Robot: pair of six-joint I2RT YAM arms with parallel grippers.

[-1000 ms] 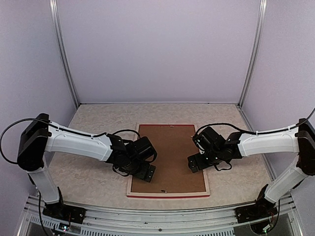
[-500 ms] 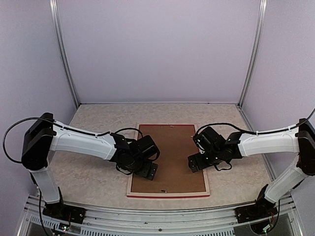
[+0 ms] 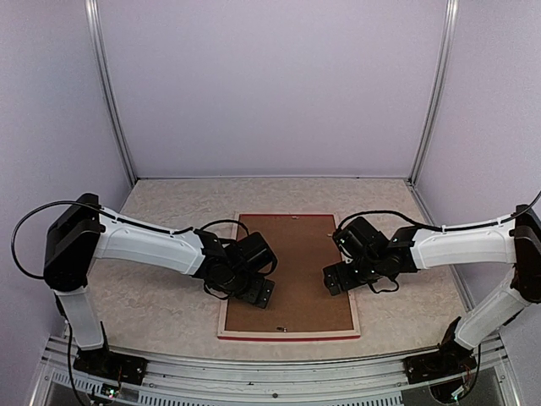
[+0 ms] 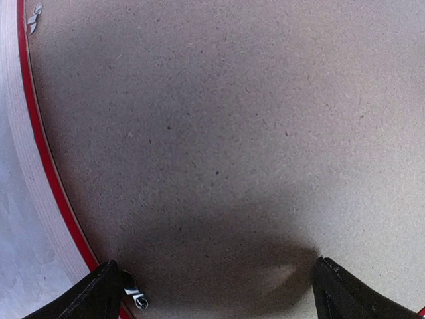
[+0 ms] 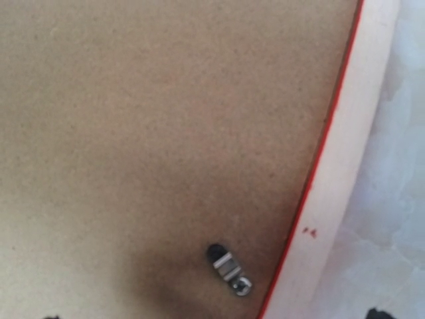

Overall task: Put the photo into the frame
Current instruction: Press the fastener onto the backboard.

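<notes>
While the left claw [image 3: 256,293] and the right claw [image 3: 335,280] gape wide, holding nothing, the frame [image 3: 287,334] lies back-up just under both, its brown board [image 3: 292,254] facing them.

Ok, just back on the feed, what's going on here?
The frame lies face down on the table with a brown backing board in it. Both arms reach in low over the board, the left gripper at its left side and the right gripper at its right side. Both are open and holding nothing. The photo is not in view, so it can't be checked.
</notes>
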